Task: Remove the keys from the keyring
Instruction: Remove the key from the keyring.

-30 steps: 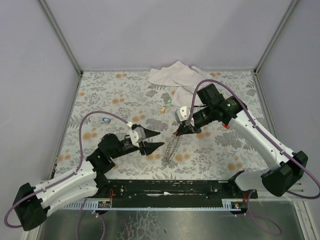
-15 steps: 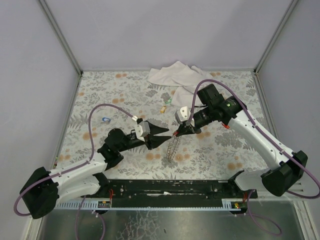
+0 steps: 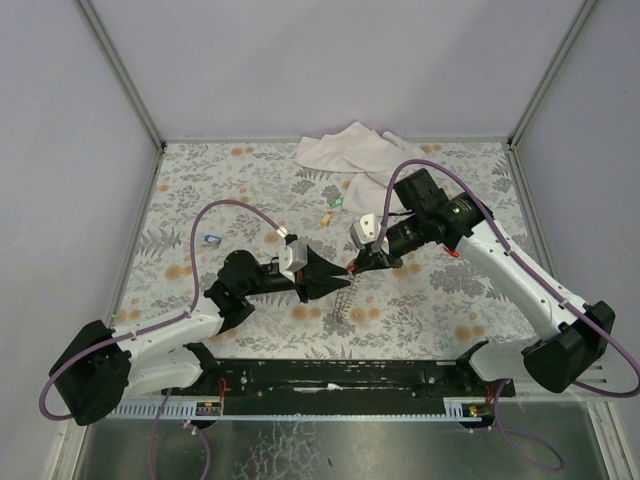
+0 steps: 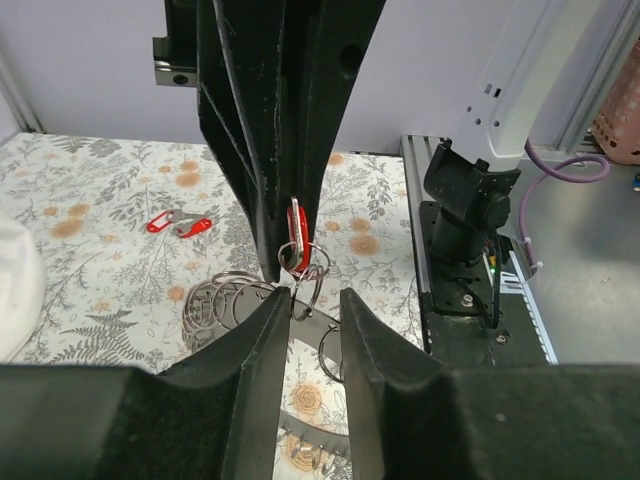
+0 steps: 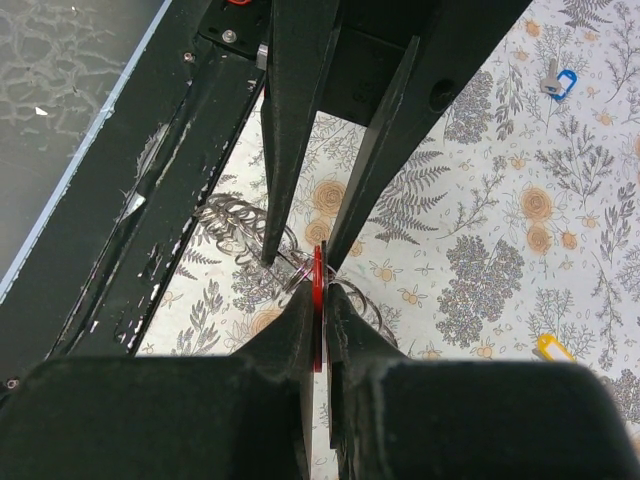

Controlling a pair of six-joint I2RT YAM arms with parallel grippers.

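My right gripper [image 3: 352, 266] is shut on a red-headed key [image 5: 319, 300], held edge-on above the table; the key also shows in the left wrist view [image 4: 296, 235]. The keyring, a chain of silvery rings [image 3: 342, 297], hangs from that key and trails onto the table [image 5: 235, 225]. My left gripper [image 3: 337, 280] is open, its fingertips [image 4: 280, 315] on either side of a ring just below the red key. It holds nothing.
Loose keys lie on the floral mat: a blue one [image 3: 211, 239] at left, a green-yellow one [image 3: 330, 208] behind the grippers, a red one [image 3: 452, 253] by the right arm. A white cloth [image 3: 350, 150] lies at the back. A black rail [image 3: 340, 375] runs along the near edge.
My left arm has reached rightward until its open fingers flank the ring under the red key. The right gripper and the key have stayed put.
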